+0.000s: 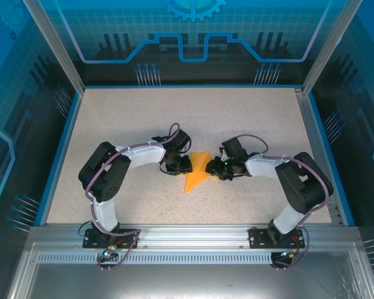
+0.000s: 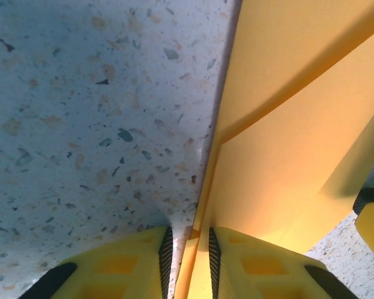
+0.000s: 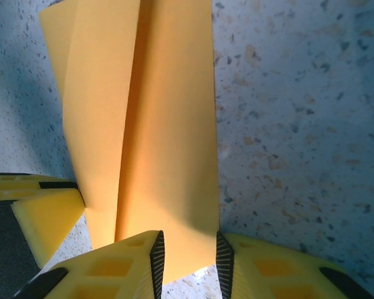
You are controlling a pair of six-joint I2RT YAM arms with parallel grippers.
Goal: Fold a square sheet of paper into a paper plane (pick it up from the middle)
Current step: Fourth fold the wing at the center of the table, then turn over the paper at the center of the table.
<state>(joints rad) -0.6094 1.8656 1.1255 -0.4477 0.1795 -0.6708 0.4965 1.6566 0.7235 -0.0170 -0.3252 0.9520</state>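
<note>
The speckled table (image 1: 143, 118) has bare room on every side of the work: a wide stretch toward the far blue rim (image 1: 187, 86), and open strips to the left and right before the side rails. Along the near edge runs the aluminium rail (image 1: 187, 233) where both bases are bolted.

Both arms are bent at the elbow and reach inward, so their wrists meet near the table's middle. The left gripper (image 1: 179, 165) and right gripper (image 1: 219, 168) face each other with the paper plane (image 1: 198, 171) between them. It is an orange pointed wedge with its tip aimed toward the near left.

In the left wrist view, the left gripper (image 2: 190, 240) has its yellow fingers drawn in narrow, and a folded edge of the paper plane (image 2: 287, 156) runs up from between the black ribbed pads (image 2: 166, 249). A corner of the other gripper's finger shows at the right edge.

In the right wrist view, the right gripper (image 3: 188, 243) is part open around the near end of the paper plane (image 3: 156, 124), which fills the gap between the pads (image 3: 157, 252) and shows a long centre crease. The left gripper's finger sits just beside the paper at lower left.

The paper seems to hang slightly above the table, though the views do not settle it.
</note>
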